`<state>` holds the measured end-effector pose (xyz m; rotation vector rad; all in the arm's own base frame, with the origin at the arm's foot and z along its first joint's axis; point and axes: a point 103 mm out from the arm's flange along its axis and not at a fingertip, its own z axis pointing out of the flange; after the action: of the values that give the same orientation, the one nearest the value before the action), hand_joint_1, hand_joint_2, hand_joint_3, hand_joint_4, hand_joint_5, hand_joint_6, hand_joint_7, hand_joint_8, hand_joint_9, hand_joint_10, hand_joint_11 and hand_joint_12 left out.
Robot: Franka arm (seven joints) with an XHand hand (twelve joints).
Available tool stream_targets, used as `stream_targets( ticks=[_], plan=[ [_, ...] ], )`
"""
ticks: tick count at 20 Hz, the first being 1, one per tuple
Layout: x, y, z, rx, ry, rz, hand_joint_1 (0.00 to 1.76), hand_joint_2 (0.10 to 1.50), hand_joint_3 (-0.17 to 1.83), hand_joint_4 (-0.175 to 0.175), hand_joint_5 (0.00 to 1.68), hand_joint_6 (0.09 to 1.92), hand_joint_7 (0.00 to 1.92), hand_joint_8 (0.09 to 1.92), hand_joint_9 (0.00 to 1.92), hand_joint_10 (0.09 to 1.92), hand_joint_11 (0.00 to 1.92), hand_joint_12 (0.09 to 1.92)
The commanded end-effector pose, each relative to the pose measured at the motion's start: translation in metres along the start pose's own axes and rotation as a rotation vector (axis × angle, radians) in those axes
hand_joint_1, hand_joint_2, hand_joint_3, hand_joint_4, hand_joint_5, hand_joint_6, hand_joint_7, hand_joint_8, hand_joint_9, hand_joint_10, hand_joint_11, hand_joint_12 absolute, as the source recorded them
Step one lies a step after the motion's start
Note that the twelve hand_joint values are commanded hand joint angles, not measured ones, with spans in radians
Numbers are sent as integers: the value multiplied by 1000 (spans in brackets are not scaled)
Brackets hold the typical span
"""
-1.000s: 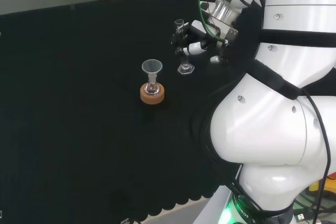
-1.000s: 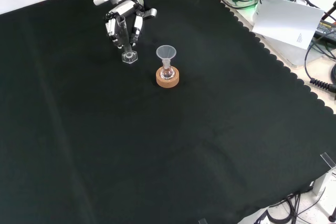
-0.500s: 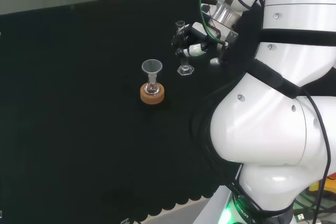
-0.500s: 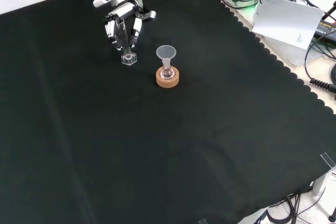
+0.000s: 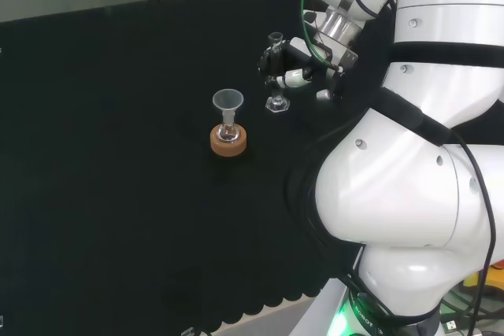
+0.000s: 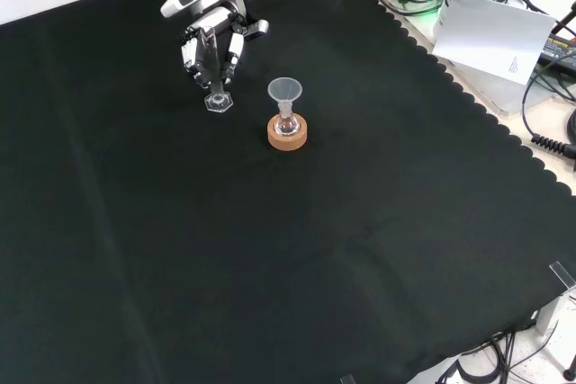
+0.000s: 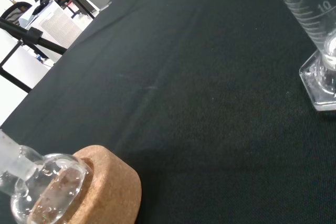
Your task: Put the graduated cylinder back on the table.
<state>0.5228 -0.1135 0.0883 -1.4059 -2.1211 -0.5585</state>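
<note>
A clear graduated cylinder (image 5: 275,68) with a hexagonal foot stands upright, its foot (image 6: 218,102) at or just above the black cloth; I cannot tell if it touches. The hand (image 5: 298,67) is at its right in the head view, fingers curled round the tube above the foot. From the front, the hand (image 6: 214,40) comes in from the top over the cylinder. The wrist view has the cylinder's marked tube (image 7: 307,11) and foot (image 7: 320,85) close by.
A small round flask (image 5: 228,127) with a funnel (image 5: 227,101) in its neck sits on a cork ring (image 5: 228,142), left of the cylinder in the head view. Funnel (image 6: 285,91), cork ring (image 6: 288,133) and flask (image 7: 39,192) also appear. Cables and paper (image 6: 490,33) lie beyond the cloth's scalloped edge.
The hand and cylinder have shifted a little: the foot has moved slightly nearer in the front view, and the tube stands straighter in the head view. The flask has stayed put.
</note>
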Motion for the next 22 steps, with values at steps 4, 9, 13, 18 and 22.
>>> stream_targets(
  ticks=[4,9,13,18,22],
  plan=[
    [0,-2,-4,-2,6,4,1175,1055,-39,-116,780,706,811,621,1220,199,1055,901],
    [-3,-4,-6,13,27,13,1114,1057,-171,-100,742,675,774,620,1206,115,943,987],
    [-5,-6,-11,8,25,11,1089,1037,-175,-93,700,662,750,618,1179,96,877,1036],
    [-7,-6,-14,10,18,20,1058,1021,-175,-86,641,656,713,621,1138,87,801,1093],
    [-7,-6,-15,17,16,23,962,969,-175,-75,483,606,621,636,1052,87,652,1195]
  ],
)
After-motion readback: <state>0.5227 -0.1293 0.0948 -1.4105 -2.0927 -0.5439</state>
